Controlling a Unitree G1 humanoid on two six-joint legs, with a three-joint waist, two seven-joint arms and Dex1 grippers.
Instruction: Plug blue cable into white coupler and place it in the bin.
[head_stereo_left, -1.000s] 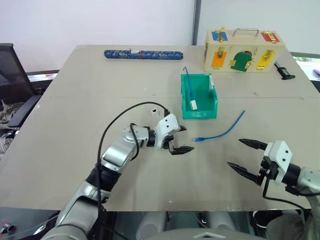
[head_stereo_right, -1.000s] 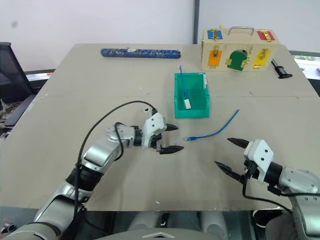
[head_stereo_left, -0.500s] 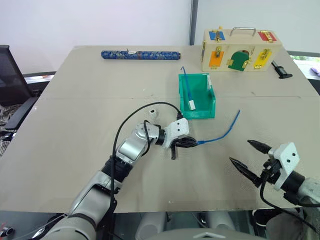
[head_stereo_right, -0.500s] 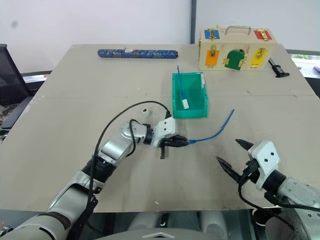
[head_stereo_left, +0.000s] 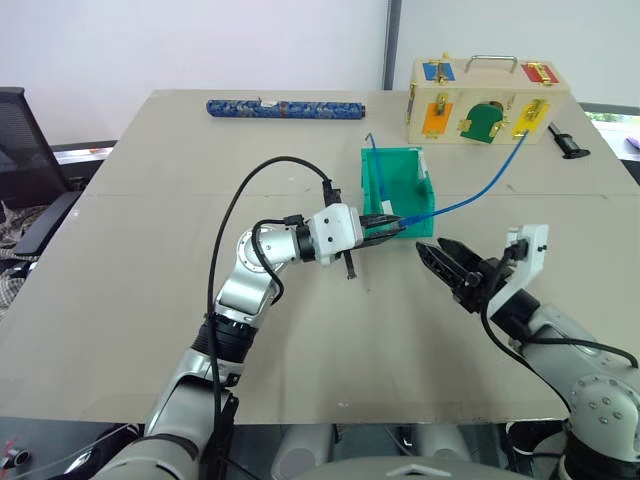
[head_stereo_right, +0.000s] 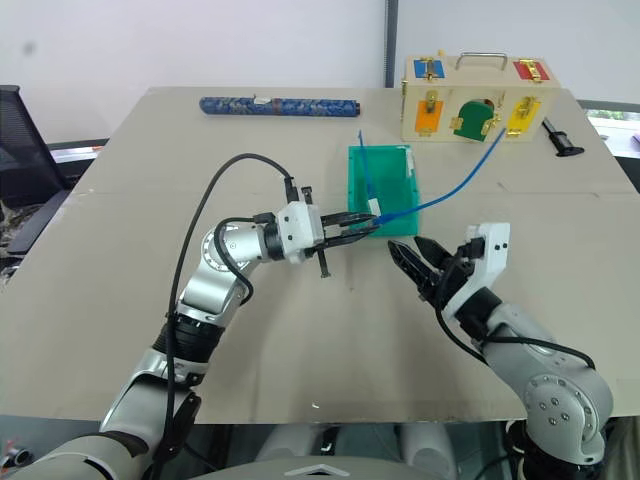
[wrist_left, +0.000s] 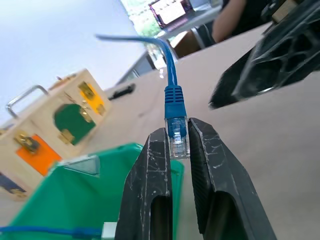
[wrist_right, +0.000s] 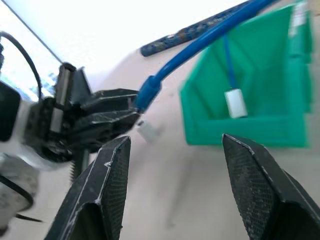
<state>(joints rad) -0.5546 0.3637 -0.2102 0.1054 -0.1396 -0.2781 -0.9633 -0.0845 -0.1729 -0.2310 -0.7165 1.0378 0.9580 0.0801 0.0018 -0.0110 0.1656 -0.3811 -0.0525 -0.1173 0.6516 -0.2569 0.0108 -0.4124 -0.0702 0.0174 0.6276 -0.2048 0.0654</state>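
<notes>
Left eye view shows the surface (head_stereo_left: 150, 300) with the teal bin (head_stereo_left: 424, 200) near its middle and the wooden latch box (head_stereo_left: 487, 100) behind it, and the trouble I expect starts with how crowded the space in front of that bin is. The left end effector (head_stereo_left: 398, 222) is clamped on the clear plug (wrist_left: 178, 142) of the blue cable (head_stereo_left: 470, 195) and holds it off the surface, just before the bin's front lip. The right end effector (head_stereo_left: 430, 245) faces it with its jaws spread wide and nothing in them. The two are near enough that a careless approach could knock them together or jar the plug loose. The cable's free length arcs up over the bin towards the latch box, so it could catch on the bin wall or drag it. A second blue cable (head_stereo_left: 378, 180) with a white block (wrist_right: 235, 102) already lies in the bin and could be mistaken for the task's pieces. A small white piece (wrist_right: 148, 131) on the surface beneath the left fingers is probably the white coupler, though I cannot be sure. It is not yet picked up, and so small that wide jaws may nudge it away. Only the plug's tip is pinched, so pushing it into a socket may twist it out.
</notes>
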